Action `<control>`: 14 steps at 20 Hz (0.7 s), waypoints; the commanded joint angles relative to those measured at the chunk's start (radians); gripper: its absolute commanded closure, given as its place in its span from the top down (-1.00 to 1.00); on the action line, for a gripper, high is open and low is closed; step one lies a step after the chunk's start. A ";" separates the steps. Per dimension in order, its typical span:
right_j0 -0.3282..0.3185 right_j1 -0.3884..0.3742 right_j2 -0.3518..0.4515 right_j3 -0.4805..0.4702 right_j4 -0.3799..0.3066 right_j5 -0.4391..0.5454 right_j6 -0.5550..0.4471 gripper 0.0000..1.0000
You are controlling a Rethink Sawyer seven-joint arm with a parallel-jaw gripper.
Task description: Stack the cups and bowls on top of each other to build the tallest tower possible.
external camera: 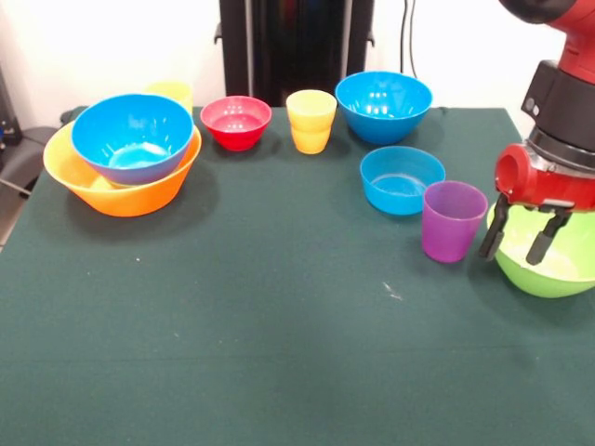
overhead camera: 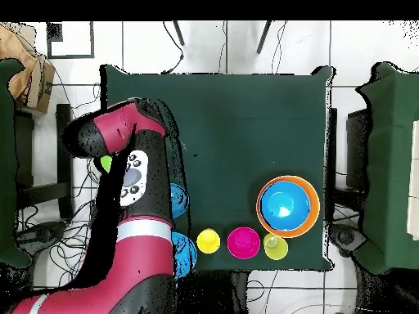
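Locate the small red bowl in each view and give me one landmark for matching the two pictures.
Front view: the small red bowl sits in the back row, left of centre, between the nested bowls and the yellow cup.
Overhead view: the small red bowl lies near the table's bottom edge, between two yellow cups.
Shared landmark: the blue bowl nested in the orange-yellow bowl, close beside it in both.

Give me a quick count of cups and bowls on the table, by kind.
Cups: 3, two yellow cups and a purple cup.
Bowls: 6, orange bowl, three blue bowls, red bowl, green bowl.
Total: 9.
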 commanded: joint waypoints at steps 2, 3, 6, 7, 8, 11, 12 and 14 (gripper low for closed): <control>-0.022 -0.029 0.087 0.040 -0.010 0.092 -0.087 1.00; -0.024 -0.034 0.090 0.042 -0.007 0.097 -0.089 1.00; -0.027 -0.034 0.093 0.038 -0.006 0.102 -0.091 1.00; -0.027 -0.030 0.092 0.035 -0.008 0.102 -0.090 1.00; -0.027 -0.026 0.091 0.031 -0.010 0.102 -0.089 1.00; -0.026 -0.017 0.088 0.021 -0.015 0.105 -0.087 1.00; -0.025 -0.014 0.087 0.017 -0.016 0.107 -0.086 1.00; -0.023 -0.007 0.085 0.008 -0.018 0.111 -0.082 1.00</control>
